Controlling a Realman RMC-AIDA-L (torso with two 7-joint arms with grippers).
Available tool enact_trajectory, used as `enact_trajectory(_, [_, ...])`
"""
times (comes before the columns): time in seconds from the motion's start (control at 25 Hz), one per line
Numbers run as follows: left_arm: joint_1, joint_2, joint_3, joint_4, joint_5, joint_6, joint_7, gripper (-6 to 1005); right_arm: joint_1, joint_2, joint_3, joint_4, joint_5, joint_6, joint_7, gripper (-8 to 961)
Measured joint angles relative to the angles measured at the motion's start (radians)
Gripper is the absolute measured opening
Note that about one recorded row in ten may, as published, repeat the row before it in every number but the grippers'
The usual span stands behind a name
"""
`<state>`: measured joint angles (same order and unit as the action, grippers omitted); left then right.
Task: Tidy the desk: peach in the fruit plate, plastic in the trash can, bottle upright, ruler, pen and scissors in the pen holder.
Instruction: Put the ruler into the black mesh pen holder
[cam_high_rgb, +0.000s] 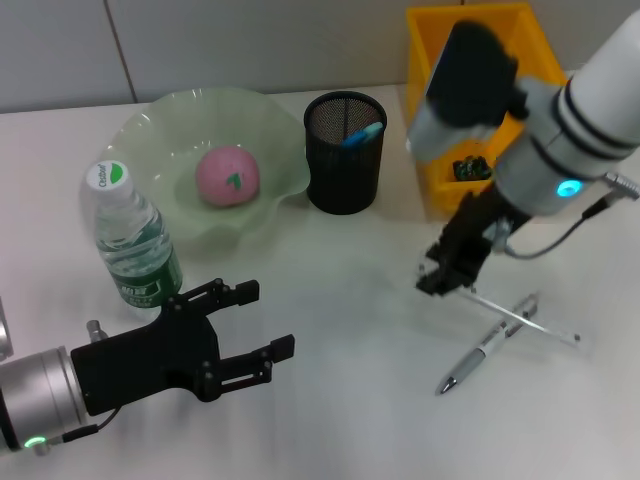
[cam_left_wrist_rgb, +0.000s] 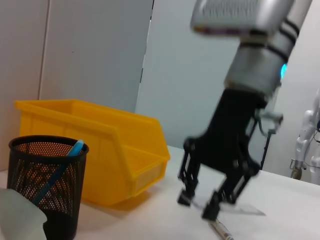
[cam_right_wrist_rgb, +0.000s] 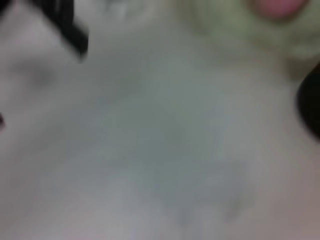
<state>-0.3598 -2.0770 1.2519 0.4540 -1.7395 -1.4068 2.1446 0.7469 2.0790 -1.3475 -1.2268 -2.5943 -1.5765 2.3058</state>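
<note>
Progress looks past halfway, judged from how things lie. One clear plastic water bottle with a green label (cam_high_rgb: 132, 243) stands upright at the bench's left, and one pink peach (cam_high_rgb: 227, 175) sits in the pale green wavy glass fruit plate (cam_high_rgb: 150, 130). The left hand (cam_high_rgb: 255, 325) rests low, fingers spread and empty. One black mesh pen holder (cam_high_rgb: 345, 152) already carries one blue-handled item. Something dark lies in the yellow plastic bin (cam_high_rgb: 430, 50). One silver pen (cam_high_rgb: 490, 344) remains on the white bench (cam_high_rgb: 340, 400), the right hand (cam_high_rgb: 445, 275) gripping the end of one clear plastic ruler.
</note>
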Motion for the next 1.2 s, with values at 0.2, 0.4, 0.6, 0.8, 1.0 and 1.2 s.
enact_trajectory(0.2, [-0.003, 0.000, 0.001, 0.000, 0.000, 0.000, -0.001, 808, 0.000, -0.003, 0.104, -0.092, 0.066, -0.028, 0.000, 382])
enact_trajectory(0.4, [-0.006, 0.000, 0.000, 0.000, 0.000, 0.000, -0.002, 808, 0.002, -0.003, 0.192, -0.127, 0.147, -0.016, 0.000, 382])
enact_trajectory(0.6, [-0.008, 0.000, 0.001, 0.000, 0.000, -0.002, -0.001, 808, -0.007, -0.005, 0.271, -0.140, 0.305, 0.071, -0.019, 381])
enact_trajectory(0.8, [-0.008, 0.001, -0.002, 0.000, 0.000, -0.002, 0.000, 808, -0.037, -0.001, 0.276, -0.148, 0.430, 0.219, -0.065, 381])
enact_trajectory(1.0, [-0.010, 0.002, 0.002, 0.000, 0.000, 0.005, 0.004, 808, -0.047, 0.001, 0.269, -0.052, 0.552, 0.446, -0.150, 381])
enact_trajectory(1.2, [-0.011, 0.001, 0.000, 0.000, 0.000, 0.005, 0.004, 808, -0.021, -0.001, 0.269, 0.092, 0.686, 0.605, -0.270, 381])
